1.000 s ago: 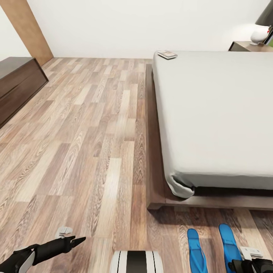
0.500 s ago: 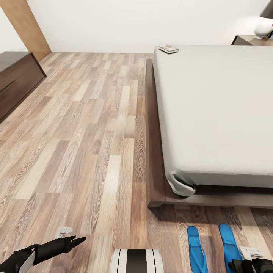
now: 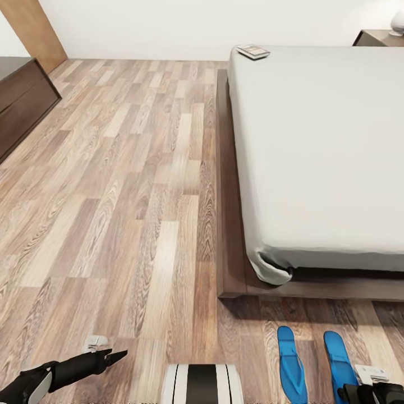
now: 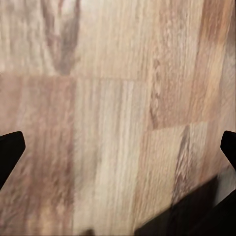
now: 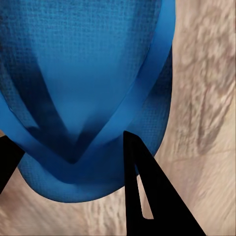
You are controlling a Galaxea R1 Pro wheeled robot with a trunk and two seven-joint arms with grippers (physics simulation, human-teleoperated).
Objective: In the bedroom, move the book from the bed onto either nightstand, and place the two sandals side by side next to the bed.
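Left hand: held low over the floor, fingers spread wide.
Right hand: spread around the right sandal.
Left sandal: laid alongside, at the foot of the bed.
Book: on the mattress's far corner.

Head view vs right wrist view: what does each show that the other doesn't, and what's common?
Head view alone: the bed with the book at the mattress's far corner, a nightstand at the top right edge, a dark bench, the left gripper, and the left of the two sandals on the floor.

Right wrist view alone: a close look at the thin straps meeting in a V, with the right gripper's fingers dark against the sandal.

Both: the right sandal and the plank floor.
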